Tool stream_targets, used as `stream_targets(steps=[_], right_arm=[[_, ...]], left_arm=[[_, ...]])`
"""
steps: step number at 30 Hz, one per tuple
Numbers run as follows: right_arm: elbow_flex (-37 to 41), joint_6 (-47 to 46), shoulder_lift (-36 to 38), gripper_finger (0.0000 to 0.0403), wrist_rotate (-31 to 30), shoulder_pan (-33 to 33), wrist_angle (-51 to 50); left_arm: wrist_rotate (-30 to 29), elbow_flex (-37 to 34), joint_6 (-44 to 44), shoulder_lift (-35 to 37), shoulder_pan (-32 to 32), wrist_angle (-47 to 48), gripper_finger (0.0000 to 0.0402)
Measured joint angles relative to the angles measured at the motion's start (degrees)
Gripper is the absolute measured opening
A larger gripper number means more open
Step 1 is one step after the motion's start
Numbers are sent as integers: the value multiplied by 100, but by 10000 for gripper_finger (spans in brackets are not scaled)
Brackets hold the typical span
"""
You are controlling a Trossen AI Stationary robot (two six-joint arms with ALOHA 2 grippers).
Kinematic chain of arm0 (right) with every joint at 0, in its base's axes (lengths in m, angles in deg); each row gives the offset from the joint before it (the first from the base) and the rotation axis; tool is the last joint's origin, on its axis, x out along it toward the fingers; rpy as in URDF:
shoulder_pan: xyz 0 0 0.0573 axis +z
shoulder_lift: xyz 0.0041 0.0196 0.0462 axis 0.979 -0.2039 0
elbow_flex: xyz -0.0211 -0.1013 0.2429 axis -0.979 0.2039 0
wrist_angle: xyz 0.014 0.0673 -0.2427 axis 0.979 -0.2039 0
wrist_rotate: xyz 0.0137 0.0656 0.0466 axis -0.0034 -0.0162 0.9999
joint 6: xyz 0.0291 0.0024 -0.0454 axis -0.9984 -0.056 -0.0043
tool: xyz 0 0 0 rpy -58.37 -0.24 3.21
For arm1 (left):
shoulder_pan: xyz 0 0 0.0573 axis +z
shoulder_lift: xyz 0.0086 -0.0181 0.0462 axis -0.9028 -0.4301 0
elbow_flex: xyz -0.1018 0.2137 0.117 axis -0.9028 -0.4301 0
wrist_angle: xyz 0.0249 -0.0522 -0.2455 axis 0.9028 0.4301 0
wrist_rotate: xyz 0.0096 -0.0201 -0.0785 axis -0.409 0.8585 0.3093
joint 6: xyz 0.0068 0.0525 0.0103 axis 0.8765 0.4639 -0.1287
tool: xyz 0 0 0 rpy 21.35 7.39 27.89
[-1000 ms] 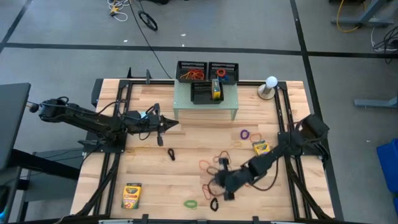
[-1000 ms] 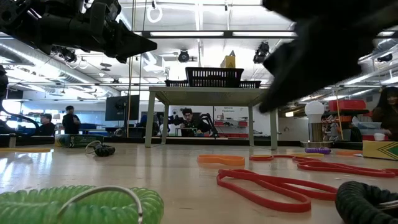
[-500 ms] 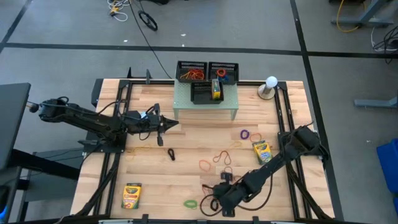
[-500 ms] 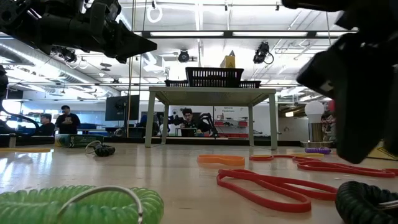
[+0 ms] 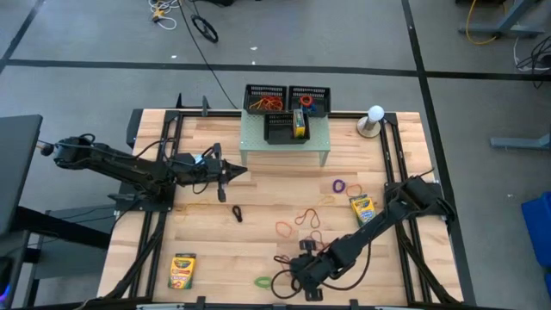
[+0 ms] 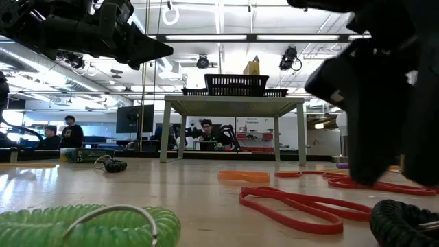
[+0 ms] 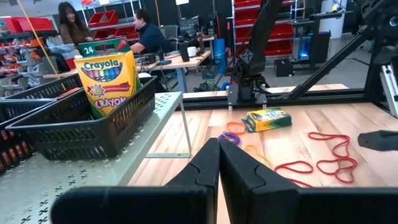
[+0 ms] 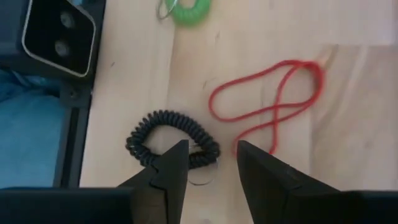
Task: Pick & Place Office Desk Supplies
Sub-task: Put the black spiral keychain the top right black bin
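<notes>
Your right gripper [image 8: 211, 165] hangs with fingers parted, empty, over the black coiled band [image 8: 171, 140], low and centre in the wrist frame. Centre the coil's near edge between the fingers before closing, clear of the red rubber band [image 8: 267, 106]. Left gripper [image 5: 241, 171] waits, closed.

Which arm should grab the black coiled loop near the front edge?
Right. Its gripper hangs just over the black coiled loop, jaws open. The left gripper waits shut near the riser.

The right arm reaches low at the surface's near edge, its end effector [image 8: 208, 165] parted; the left end effector [image 7: 219, 163] hovers pinched together.
</notes>
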Motion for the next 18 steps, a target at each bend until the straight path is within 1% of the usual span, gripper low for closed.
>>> stream_targets(steps=[5,9,14,16,18], right_arm=[[-4,46,-216,123,292,-46,94],[-4,200,-226,90,341,-50,116],[9,381,-115,37,383,-101,37],[11,499,12,24,380,-101,-26],[11,556,182,20,361,-98,-152]], left_arm=[[0,-2,0,0,0,20,16],[0,-2,1,0,0,21,16],[0,-2,1,0,0,20,16],[0,-2,-1,2,0,22,16],[0,-2,1,0,2,22,16]])
